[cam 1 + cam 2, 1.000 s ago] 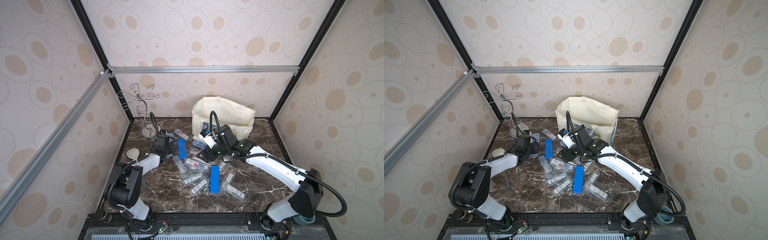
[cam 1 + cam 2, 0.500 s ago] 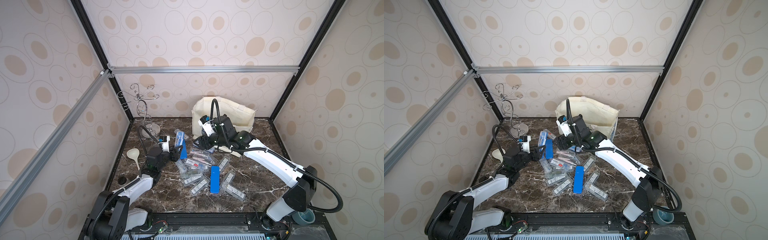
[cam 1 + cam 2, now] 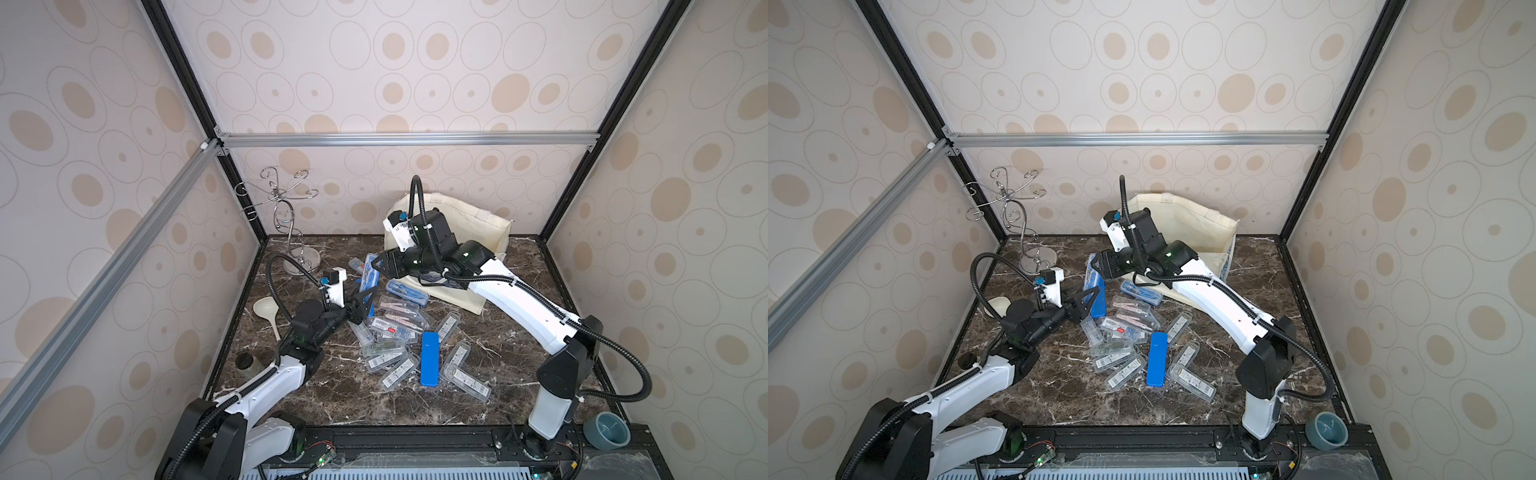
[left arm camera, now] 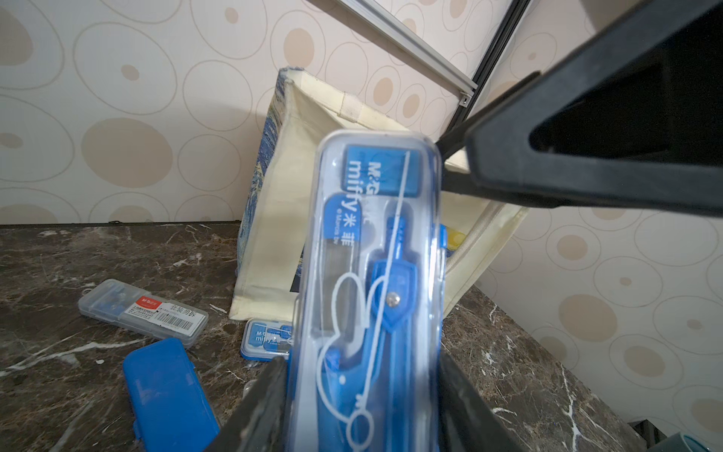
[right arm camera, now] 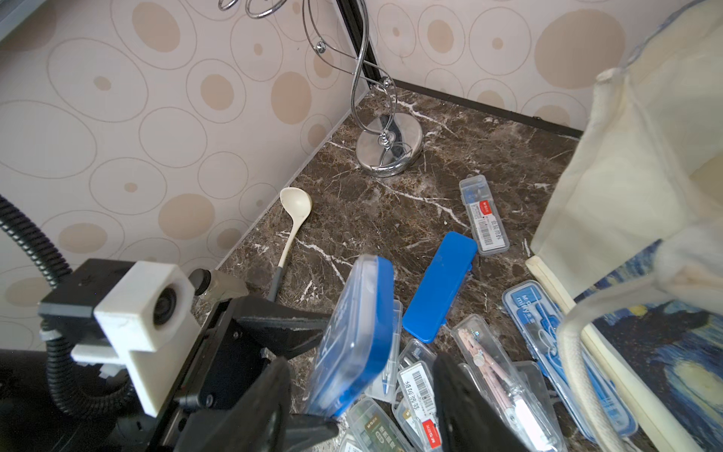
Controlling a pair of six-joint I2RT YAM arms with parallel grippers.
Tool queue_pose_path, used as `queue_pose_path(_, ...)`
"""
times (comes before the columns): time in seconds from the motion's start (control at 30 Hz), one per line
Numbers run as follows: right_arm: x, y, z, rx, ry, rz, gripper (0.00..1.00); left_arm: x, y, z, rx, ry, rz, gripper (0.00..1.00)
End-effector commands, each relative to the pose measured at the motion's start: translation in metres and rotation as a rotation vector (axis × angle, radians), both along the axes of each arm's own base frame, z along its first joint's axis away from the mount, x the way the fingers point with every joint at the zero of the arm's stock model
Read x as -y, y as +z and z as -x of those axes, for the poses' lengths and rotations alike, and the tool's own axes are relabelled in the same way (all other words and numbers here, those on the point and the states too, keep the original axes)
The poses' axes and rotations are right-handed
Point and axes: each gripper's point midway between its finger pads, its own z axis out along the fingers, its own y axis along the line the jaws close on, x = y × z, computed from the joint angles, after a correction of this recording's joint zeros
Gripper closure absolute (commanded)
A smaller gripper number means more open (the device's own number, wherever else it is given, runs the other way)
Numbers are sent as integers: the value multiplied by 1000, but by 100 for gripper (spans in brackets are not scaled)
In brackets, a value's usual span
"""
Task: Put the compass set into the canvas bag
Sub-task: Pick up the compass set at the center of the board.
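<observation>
Mid-handover, not yet bagged. Clear-lidded blue plastic compass set (image 4: 371, 274) raised upright above the dark marble tabletop (image 3: 511, 374), lower end clamped in the left gripper (image 3: 362, 302). Jaws of the right gripper (image 5: 362, 362) apart, straddling the upper end, perhaps not touching yet. Left to do: take over, carry to the cream canvas bag (image 3: 469, 216) just behind, drop inside.

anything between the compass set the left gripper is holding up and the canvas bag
Yes: the right gripper. Its open jaws straddle the far end of the compass set held in the left gripper, and the right arm lies across the front of the canvas bag. Nothing else visible blocks the way.
</observation>
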Motion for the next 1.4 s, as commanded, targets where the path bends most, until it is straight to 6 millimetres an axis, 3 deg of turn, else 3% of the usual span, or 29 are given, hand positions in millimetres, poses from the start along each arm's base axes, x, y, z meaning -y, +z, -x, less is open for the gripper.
queue_pose_path(0.0, -9, -3, 5, -52, 17, -9, 40, 1, 43, 3, 124, -5, 45, 45)
queue_pose_path(0.17, -20, -9, 1, -82, 30, -17, 45, -1, 44, 5, 134, 1, 38, 45)
queue_pose_path(0.33, -30, -14, -4, -111, 37, -29, 57, -3, 38, 3, 125, 17, 22, 45)
queue_pose_path(0.6, -40, -18, -3, -145, 59, -58, 85, -9, 31, -2, 116, 62, 3, 43)
queue_pose_path(0.73, -39, -18, -4, -138, 54, -54, 89, -11, 27, -4, 104, 76, 7, 28)
queue_pose_path(0.83, -35, -14, -7, -108, 39, -38, 90, -10, 27, -3, 105, 71, 6, 0)
queue_pose_path(1.07, -13, 21, -24, 47, -31, 28, 91, -16, 24, 2, 87, 89, 11, 0)
queue_pose_path(1.23, 11, 67, -39, 200, -89, 43, 92, -20, 23, 11, 90, 91, 26, 0)
queue_pose_path(1.37, 44, 109, -55, 319, -186, 46, 93, -23, 16, 10, 53, 114, 12, 0)
